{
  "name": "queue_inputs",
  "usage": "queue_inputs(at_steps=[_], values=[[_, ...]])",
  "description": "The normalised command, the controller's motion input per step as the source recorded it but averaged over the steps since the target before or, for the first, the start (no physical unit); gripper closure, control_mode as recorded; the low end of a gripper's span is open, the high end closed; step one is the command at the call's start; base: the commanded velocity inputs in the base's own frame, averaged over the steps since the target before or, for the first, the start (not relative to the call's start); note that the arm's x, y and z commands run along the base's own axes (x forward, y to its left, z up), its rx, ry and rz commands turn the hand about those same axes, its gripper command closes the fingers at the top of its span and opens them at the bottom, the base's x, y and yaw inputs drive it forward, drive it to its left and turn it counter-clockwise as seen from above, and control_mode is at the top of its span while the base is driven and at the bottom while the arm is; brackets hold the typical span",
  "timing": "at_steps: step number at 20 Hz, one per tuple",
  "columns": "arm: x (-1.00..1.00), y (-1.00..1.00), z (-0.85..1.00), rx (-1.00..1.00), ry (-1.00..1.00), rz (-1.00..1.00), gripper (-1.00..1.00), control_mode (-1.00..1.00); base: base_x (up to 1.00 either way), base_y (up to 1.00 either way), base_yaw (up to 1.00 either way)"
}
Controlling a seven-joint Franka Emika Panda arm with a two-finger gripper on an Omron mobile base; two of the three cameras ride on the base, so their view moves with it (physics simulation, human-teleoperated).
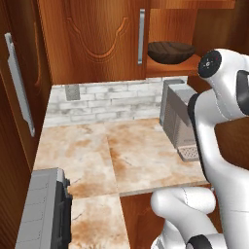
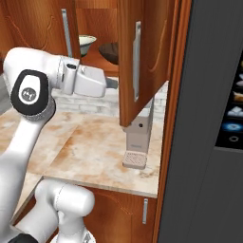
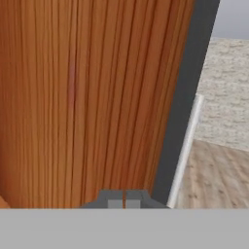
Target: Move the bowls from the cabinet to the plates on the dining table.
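The cabinet (image 1: 92, 39) hangs above the counter with its right door (image 2: 142, 57) swung open. On the shelf inside sit two bowls: a cream one with a green band (image 2: 87, 43) and a dark brown one (image 2: 109, 51), also seen as the dark brown bowl (image 1: 170, 51). My gripper (image 2: 115, 84) is shut and empty, pointing at the inner face of the open door (image 3: 82, 97), below the shelf and just right of the bowls. In the hand view the gripper (image 3: 124, 199) shows its tips pressed together close to the wood. The plates and the dining table are out of view.
A grey coffee machine (image 1: 177, 116) stands on the marble counter (image 1: 121, 155) under the open door. A white brick wall (image 1: 107, 102) backs the counter. A grey appliance (image 1: 44, 209) sits at the near left. A tall dark panel (image 2: 209, 118) fills the right.
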Motion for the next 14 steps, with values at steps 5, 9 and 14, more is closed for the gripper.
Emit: queue_inputs(at_steps=[5,9,14], values=[[-0.01,-0.32,0.00,0.00,-0.02,0.00,1.00,-1.00,0.00,0.00,0.00],[0.00,-0.37,0.00,0.00,-0.01,0.00,1.00,-1.00,0.00,0.00,0.00],[0.01,-0.30,-0.01,0.00,0.00,0.01,1.00,-1.00,0.00,0.00,0.00]])
